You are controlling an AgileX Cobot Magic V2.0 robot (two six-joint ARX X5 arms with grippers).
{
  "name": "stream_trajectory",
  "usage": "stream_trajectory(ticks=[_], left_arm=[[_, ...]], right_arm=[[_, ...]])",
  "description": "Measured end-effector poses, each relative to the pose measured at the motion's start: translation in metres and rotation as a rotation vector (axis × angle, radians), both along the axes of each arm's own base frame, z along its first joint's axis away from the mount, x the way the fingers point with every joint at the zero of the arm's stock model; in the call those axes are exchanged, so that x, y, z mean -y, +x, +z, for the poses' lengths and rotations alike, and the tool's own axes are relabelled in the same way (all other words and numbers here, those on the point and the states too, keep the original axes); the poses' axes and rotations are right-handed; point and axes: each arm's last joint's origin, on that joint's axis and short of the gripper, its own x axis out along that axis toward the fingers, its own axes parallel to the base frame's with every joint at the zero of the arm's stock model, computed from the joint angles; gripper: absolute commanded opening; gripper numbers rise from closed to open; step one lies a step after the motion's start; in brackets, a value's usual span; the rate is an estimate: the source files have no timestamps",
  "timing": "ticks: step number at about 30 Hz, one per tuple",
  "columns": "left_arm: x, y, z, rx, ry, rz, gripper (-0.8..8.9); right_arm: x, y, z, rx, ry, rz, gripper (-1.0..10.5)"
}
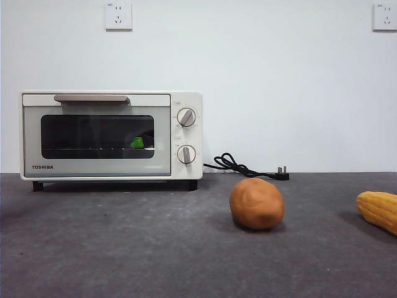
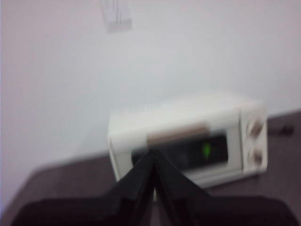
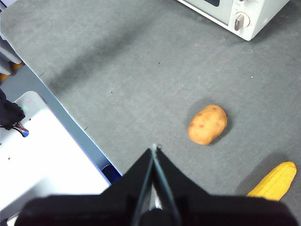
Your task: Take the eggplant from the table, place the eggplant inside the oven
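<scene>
Oven [image 1: 111, 135]: cream-white, left of centre in the front view, standing on the table [image 1: 124, 248] against the wall. Door shut, handle bar across its top.

Eggplant [image 1: 137, 143]: I see only its green cap through the dark glass, at the lower right of the window, on the rack. The purple body is lost in the dark. I judge it placed inside, door closed after it.

Potato [image 1: 257, 203]: on the table, right of centre, well apart from the oven. Untouched.

Corn [image 1: 378, 211]: at the right edge of the front view, partly cut off.

Power cord [image 1: 245, 166]: unplugged, lying beside the oven.

Left gripper [image 2: 154, 155]: jaws together, empty, facing the oven from a distance; view blurred.

Right gripper [image 3: 154, 153]: jaws together, empty, high over the table, the potato and corn nearby.

Task status, by my reading: done; nothing remains but parking both arms.
</scene>
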Motion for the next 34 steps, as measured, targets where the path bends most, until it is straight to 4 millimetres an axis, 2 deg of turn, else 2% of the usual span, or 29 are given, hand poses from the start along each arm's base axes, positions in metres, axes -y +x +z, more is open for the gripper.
stream_trajectory(ticks=[4, 8, 13, 16, 21, 34], left_arm=[[-0.001, 0.009, -0.045, -0.099, -0.036, 0.008, -0.04], [-0.003, 0.015, -0.077, -0.162, -0.077, 0.054, -0.04], [-0.003, 0.018, -0.110, -0.219, -0.122, 0.108, -0.04], [-0.002, 0.020, -0.124, -0.248, -0.142, 0.138, -0.04], [-0.001, 0.022, -0.136, -0.282, -0.172, 0.157, -0.04], [0.002, 0.023, -0.135, -0.276, -0.187, 0.095, -0.04]], right_arm=[[0.000, 0.000, 0.000, 0.000, 0.000, 0.000, 0.0], [0.000, 0.000, 0.000, 0.000, 0.000, 0.000, 0.0], [0.000, 0.000, 0.000, 0.000, 0.000, 0.000, 0.0], [0.000, 0.000, 0.000, 0.000, 0.000, 0.000, 0.0], [0.000, 0.000, 0.000, 0.000, 0.000, 0.000, 0.0], [0.000, 0.000, 0.000, 0.003, -0.004, -0.005, 0.0]])
